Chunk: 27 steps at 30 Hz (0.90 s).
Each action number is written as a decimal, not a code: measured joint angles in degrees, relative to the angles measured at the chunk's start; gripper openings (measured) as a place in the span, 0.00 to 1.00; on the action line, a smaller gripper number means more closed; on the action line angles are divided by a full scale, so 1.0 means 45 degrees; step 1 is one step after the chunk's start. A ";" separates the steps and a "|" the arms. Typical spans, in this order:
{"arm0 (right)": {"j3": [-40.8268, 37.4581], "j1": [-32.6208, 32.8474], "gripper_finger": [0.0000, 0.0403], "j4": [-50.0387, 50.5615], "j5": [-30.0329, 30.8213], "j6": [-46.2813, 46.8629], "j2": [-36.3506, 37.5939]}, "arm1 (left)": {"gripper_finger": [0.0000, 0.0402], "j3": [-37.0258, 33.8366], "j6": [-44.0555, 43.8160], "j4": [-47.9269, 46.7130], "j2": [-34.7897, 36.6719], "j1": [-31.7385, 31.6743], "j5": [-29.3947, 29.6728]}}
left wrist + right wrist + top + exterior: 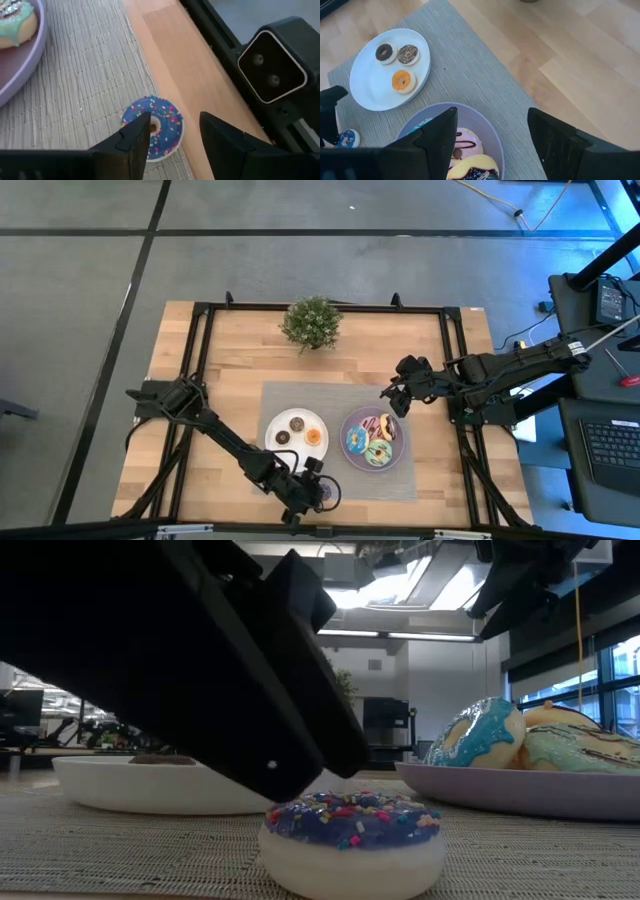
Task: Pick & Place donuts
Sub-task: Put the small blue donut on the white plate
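The purple mini donut [152,127], sprinkled, lies flat on the grey mat near the table's near edge, also the low view's purple mini donut [352,840]. My left gripper [172,132] is open, low over it, one finger over its rim, the other beside it. A white plate [370,90] holds the dark brown mini [384,52], tan sprinkled mini [408,54] and orange mini [401,81]. The purple plate [345,455] carries the larger donuts, blue [475,735], green [580,750] and pink [467,142]. My right gripper [395,395] is open, raised over the purple plate's far side. My left gripper comes at the purple mini donut from above, slanting toward the near edge. One finger [135,137] overlaps the donut's rim [131,114]. Whether it touches the donut I cannot tell. The donut lies flat on the mat.
A green potted plant [312,322] stands at the table's far middle. The grey mat [300,395] lies under both plates. A bare wood strip [185,65] and a black frame with the low camera [270,65] run just beyond the purple mini.
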State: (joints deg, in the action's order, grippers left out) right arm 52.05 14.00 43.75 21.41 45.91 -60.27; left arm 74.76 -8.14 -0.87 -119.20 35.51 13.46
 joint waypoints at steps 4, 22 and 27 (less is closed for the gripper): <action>0.0000 0.0000 0.60 0.0005 0.0000 -0.0024 0.0000 | 0.41 0.0000 0.0493 0.0011 0.0000 -0.0010 -0.0002; 0.0000 0.0000 0.60 0.0112 0.0029 -0.0316 0.0000 | 0.41 0.0010 0.0355 0.0575 -0.0692 -0.0158 -0.0470; 0.0000 0.0000 0.60 0.0285 0.0024 -0.0316 0.0000 | 0.40 0.0000 -0.0793 0.0895 -0.0699 -0.0155 -0.0648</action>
State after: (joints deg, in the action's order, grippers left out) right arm 52.05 14.00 45.03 21.52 44.49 -60.27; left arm 74.76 -11.70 3.16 -122.34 34.81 10.55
